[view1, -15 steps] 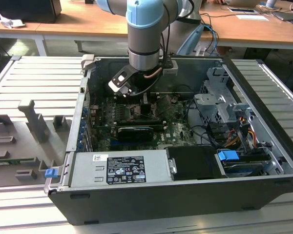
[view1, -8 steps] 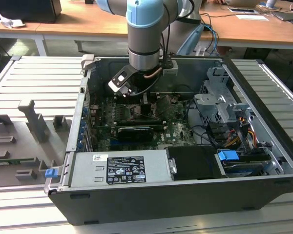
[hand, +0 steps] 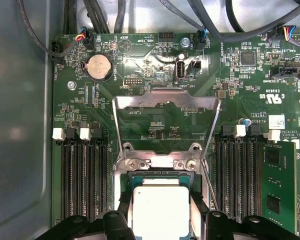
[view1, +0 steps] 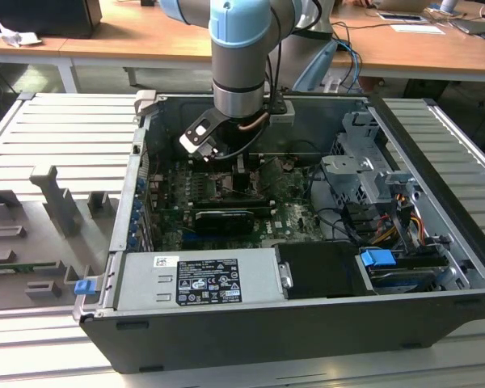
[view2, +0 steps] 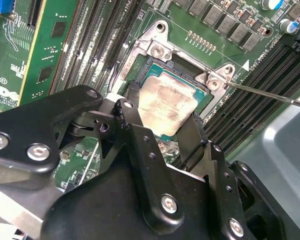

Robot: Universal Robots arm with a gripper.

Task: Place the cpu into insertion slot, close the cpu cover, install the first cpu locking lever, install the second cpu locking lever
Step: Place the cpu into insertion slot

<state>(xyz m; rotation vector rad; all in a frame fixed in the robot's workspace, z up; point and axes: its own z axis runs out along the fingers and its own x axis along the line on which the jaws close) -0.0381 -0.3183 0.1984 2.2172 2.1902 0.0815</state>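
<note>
The cpu, a pale silver square chip, sits at the insertion slot, and I cannot tell if it is fully seated. My gripper is shut on the cpu, one black finger on each of two opposite edges. The first wrist view shows the same grip, with the cpu between the fingers. The cpu cover stands swung open behind the slot. A thin locking lever sticks out beside the slot. In the exterior view the gripper is deep inside the computer case.
Long black memory slots flank the slot, with a green memory stick in one. A black graphics card, the power supply, a drive cage and cables crowd the case. The case walls enclose the arm.
</note>
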